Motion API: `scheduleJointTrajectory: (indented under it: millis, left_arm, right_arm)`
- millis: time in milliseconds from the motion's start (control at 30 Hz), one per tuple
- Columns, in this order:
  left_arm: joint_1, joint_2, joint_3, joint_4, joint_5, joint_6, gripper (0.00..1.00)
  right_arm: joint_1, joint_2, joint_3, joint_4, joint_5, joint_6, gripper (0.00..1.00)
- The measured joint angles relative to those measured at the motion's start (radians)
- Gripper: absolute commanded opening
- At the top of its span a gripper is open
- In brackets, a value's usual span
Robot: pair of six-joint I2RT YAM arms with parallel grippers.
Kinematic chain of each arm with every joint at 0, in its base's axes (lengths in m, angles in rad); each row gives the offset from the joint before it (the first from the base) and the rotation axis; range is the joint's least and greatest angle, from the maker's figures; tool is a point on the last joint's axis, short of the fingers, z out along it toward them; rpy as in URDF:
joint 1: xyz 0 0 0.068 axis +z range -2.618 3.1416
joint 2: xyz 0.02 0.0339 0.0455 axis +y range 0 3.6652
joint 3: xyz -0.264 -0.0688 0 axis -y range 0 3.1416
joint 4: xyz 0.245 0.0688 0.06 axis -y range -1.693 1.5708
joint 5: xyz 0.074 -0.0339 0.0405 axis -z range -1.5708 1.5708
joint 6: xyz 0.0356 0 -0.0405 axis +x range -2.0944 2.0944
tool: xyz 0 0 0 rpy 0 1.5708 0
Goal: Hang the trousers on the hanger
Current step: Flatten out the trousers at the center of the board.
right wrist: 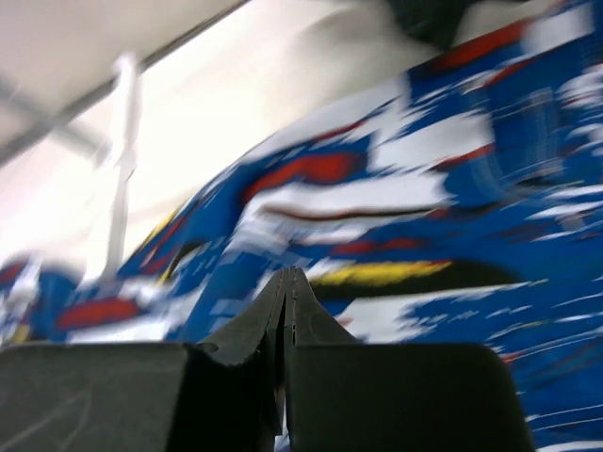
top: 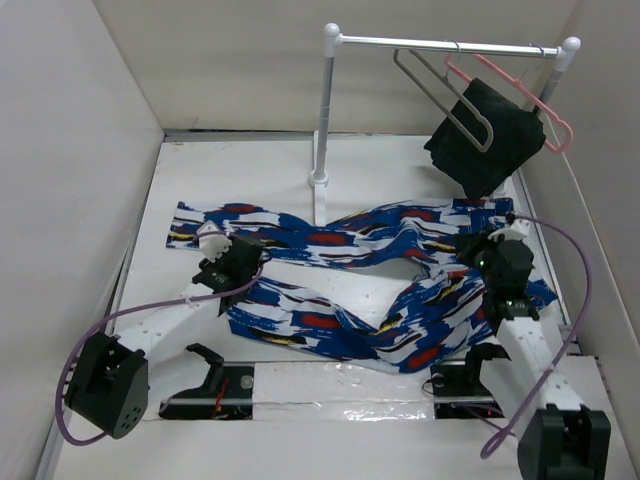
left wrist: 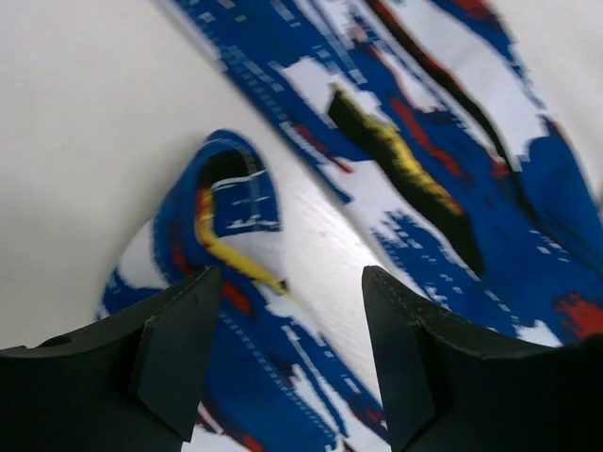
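The printed trousers [top: 370, 290] lie spread across the white table, the two legs running left from the waist at the right. The grey wire hanger [top: 440, 90] hangs on the rack bar at the back, apart from the trousers. My left gripper [top: 245, 258] hovers over the left end of the lower leg. In the left wrist view this gripper [left wrist: 290, 282] is open over a folded leg end [left wrist: 226, 226], with nothing held between its fingers. My right gripper [top: 472, 245] is over the waist end, and the right wrist view shows it [right wrist: 287, 275] shut and empty above the print [right wrist: 424, 207].
A white rack post [top: 322, 120] stands behind the trousers at the middle of the table. A pink hanger [top: 520, 95] carrying a black cloth [top: 490, 135] hangs at the bar's right end. White walls close in both sides. Black fixtures [top: 205, 365] sit at the near edge.
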Motion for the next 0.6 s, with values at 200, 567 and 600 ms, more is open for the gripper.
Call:
scheduleJointTrajectory:
  millis: [200,567,600]
  left_arm:
    - [0.058,0.006,0.000,-0.168,-0.043,-0.126,0.63]
    - [0.305,0.053,-0.002,-0.039,0.081,-0.026,0.59]
    - [0.305,0.076,-0.002,-0.034,0.093,-0.019,0.61]
  right_arm:
    - [0.233,-0.141,-0.064,-0.060,-0.054,-0.076,0.16]
    - [0.622,-0.039,-0.063,-0.092,-0.022,-0.165,0.26]
    - [0.639,-0.029,-0.063,-0.090,-0.016,-0.167,0.28]
